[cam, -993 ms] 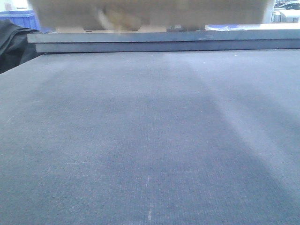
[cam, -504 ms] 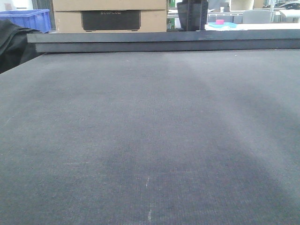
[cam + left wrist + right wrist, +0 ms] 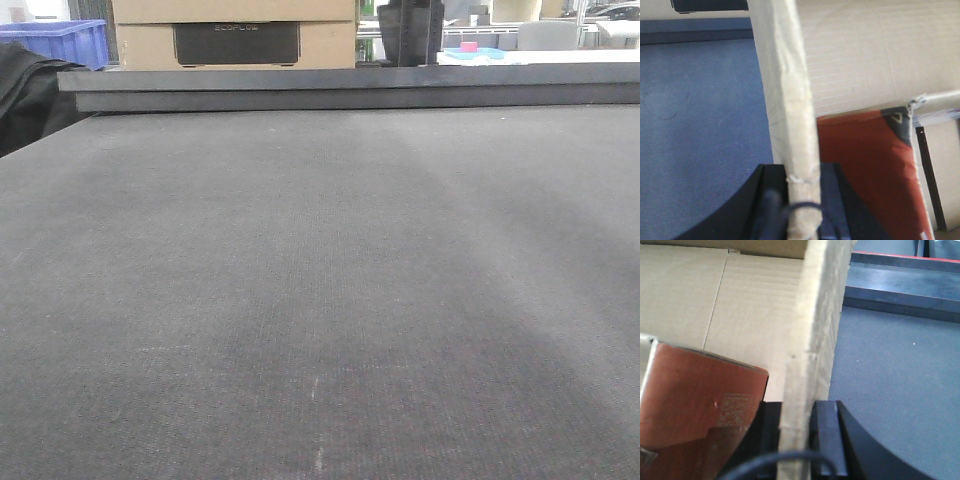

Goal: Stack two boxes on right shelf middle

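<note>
Box (image 3: pixel 850 60) looks light but floppy: my left pincer (image 3: pixel 801 196) and right pincer (image 3: pixel 797 429) each pinch one thin cardboard wall at its rim, where it may buckle.

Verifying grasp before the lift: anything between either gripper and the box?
Nothing visible. The left gripper and the right gripper each close directly on a wall of the cardboard box. The shelf is out of view, so that path can't be judged.
</note>
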